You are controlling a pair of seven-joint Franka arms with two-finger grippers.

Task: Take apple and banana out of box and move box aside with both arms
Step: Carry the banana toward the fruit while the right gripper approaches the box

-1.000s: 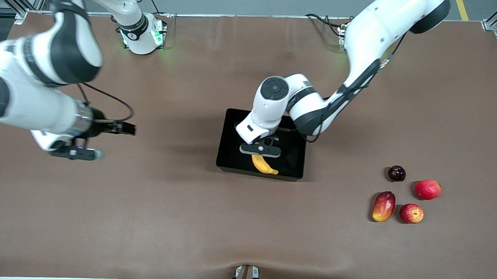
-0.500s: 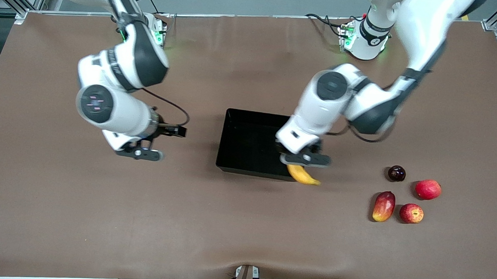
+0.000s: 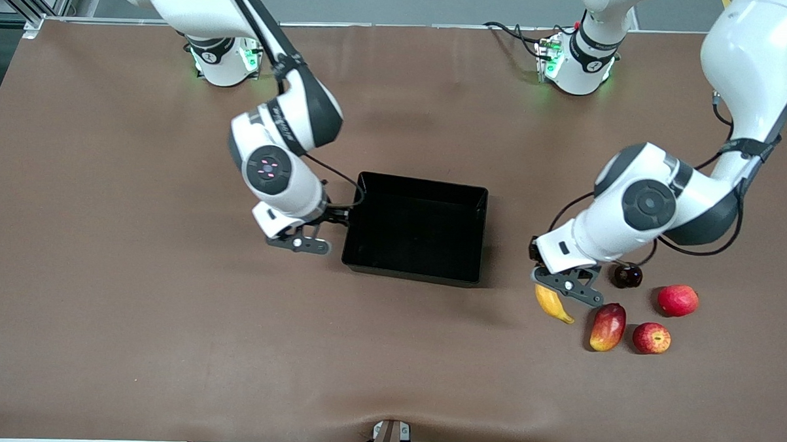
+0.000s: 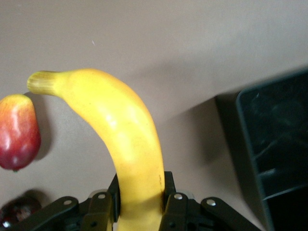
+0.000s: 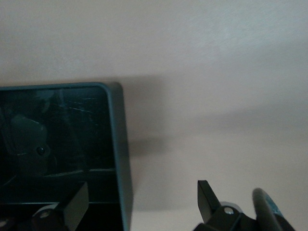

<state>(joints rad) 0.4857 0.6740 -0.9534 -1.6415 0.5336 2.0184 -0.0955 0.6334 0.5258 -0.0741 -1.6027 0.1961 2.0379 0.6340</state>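
The left gripper [image 3: 566, 287] hangs over the brown table [image 3: 166, 344] toward the left arm's end, its jaws clenched on the blossom-end half of the curved yellow banana [image 3: 553, 303]; the left wrist view shows the fruit pinched between both fingers [image 4: 175, 211] with most of its length sticking out free. The glossy black rectangular plastic box [image 3: 413, 271] sits mid-table with nothing visible in it. The small round red apple with yellowish streaks [image 3: 651, 338] lies on the table nearer the front edge, just beside the elongated red-and-yellow mango [image 3: 607, 326]; a larger plain pinkish-red round fruit [image 3: 677, 300] and a small dark round fruit [image 3: 628, 275] lie close by.

The main risk, as I judge it, is the set-down. The banana's free tip hangs near the mango, so lowering it here could nudge the mango into the apple and set the round fruit rolling. Because the grip is near one end, the long free part could also swing or slip as the fingers let go.

The right gripper [image 3: 299, 243] hovers with jaws released at the box's corner toward the right arm's end, one finger [image 5: 72, 207] over the rim. If it descends off-line, a finger could land on the wall top and tip or skid the light box. Pushing before the left arm is on its wall would probably twist the box.
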